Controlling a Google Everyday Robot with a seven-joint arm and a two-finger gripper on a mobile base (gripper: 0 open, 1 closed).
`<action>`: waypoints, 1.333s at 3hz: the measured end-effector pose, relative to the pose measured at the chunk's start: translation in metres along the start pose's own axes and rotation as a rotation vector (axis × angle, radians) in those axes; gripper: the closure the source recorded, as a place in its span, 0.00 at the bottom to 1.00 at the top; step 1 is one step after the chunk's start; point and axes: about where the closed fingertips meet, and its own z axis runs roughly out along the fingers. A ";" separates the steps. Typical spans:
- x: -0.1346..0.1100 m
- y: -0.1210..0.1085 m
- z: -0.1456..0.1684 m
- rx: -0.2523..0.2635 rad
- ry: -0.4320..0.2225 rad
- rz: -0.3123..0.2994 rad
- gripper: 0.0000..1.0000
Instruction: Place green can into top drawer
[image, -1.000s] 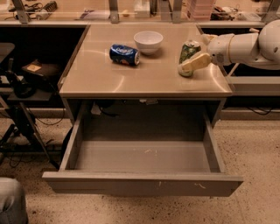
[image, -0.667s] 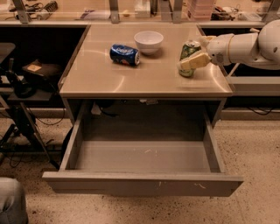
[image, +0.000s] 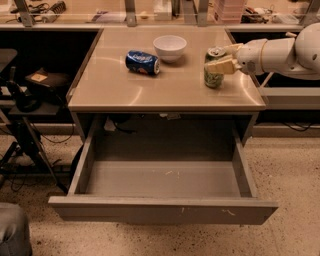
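The green can (image: 213, 70) stands upright on the right side of the table top (image: 165, 85). My gripper (image: 223, 57) reaches in from the right, and its pale fingers (image: 219, 65) are closing around the can's upper part, one in front and one behind. The can's base looks to be at the table surface. The top drawer (image: 165, 211) is pulled fully out below the table's front edge, and its inside holds nothing.
A blue soda can (image: 142, 62) lies on its side at mid-table, with a white bowl (image: 170, 47) behind it. A counter with clutter runs along the back. A black stand and cables (image: 25, 125) are to the left of the table.
The green can still stands upright. The gripper has shifted slightly. The drawer, bowl and blue can have not moved.
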 end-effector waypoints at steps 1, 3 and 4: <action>0.000 0.000 0.000 0.000 0.000 0.000 0.81; 0.002 0.015 -0.026 0.021 -0.013 0.007 1.00; -0.074 0.051 -0.094 0.138 -0.140 -0.087 1.00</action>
